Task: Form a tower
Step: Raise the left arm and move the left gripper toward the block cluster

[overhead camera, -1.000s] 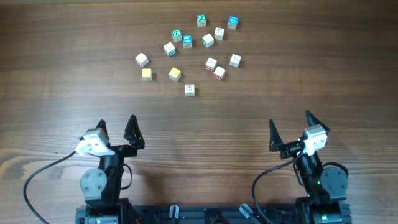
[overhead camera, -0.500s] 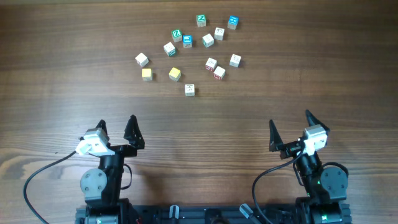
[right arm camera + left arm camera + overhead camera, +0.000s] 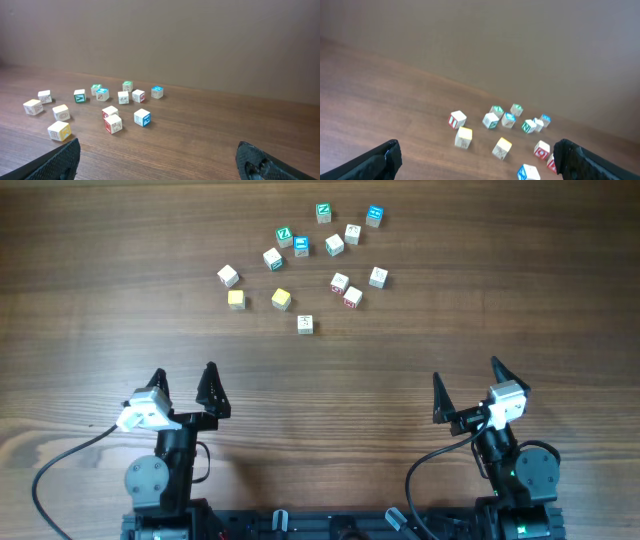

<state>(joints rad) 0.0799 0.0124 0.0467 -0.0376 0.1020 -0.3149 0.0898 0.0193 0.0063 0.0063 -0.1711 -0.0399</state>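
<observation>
No tower stands in any view. Small wooden letter cubes lie singly in a loose cluster at the far middle of the table. Among them are two yellow cubes [image 3: 235, 299] [image 3: 281, 299], a green-marked cube [image 3: 284, 235], a blue-marked cube [image 3: 374, 216] and two red-marked cubes [image 3: 352, 297] side by side. My left gripper [image 3: 184, 375] hovers open at the near left, well short of the cluster. The yellow cubes [image 3: 463, 136] lie ahead of the left gripper [image 3: 476, 150]. My right gripper [image 3: 466, 373] is open at the near right, and nothing sits between its fingers [image 3: 157, 145].
A lone pale cube [image 3: 305, 324] is the one nearest to me. Bare wooden table [image 3: 420, 320] stretches between the cluster and both grippers. A plain wall [image 3: 200, 40] rises behind the table's far edge.
My left arm has shifted slightly upward. The right arm and the cubes have not moved.
</observation>
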